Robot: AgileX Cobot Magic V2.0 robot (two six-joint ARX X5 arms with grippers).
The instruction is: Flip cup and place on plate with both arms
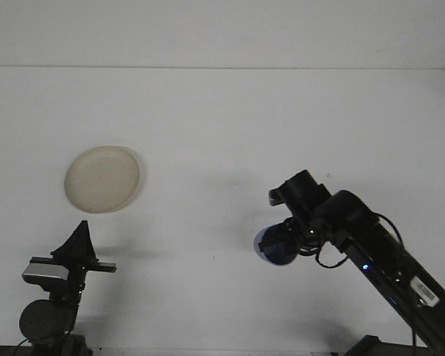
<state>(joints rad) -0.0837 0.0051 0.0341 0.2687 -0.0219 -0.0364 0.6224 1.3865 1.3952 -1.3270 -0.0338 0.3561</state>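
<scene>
The blue cup (276, 246) is held off the worktop (230, 126) by the right gripper (295, 236), turned so that its round mouth faces the camera and its dark inside shows; it sits right of the worktop's middle, toward the near edge. The right gripper is clamped on the cup's rim from the right, though its fingers are partly hidden behind the cup and the wrist. The right arm (371, 256) reaches in from the near right corner, slanting up and to the left, with a black cable looped beside the wrist and a small blue light showing on the forearm. The cream plate (102, 179) lies flat on the left half of the worktop, well apart from the cup, with nothing on it. The left gripper (78, 241) stands near the near left corner, just in front of the plate and not touching it, its black fingers drawn together to a single upward point and holding nothing. The worktop is plain white, its far edge meeting a pale wall (222, 30).
</scene>
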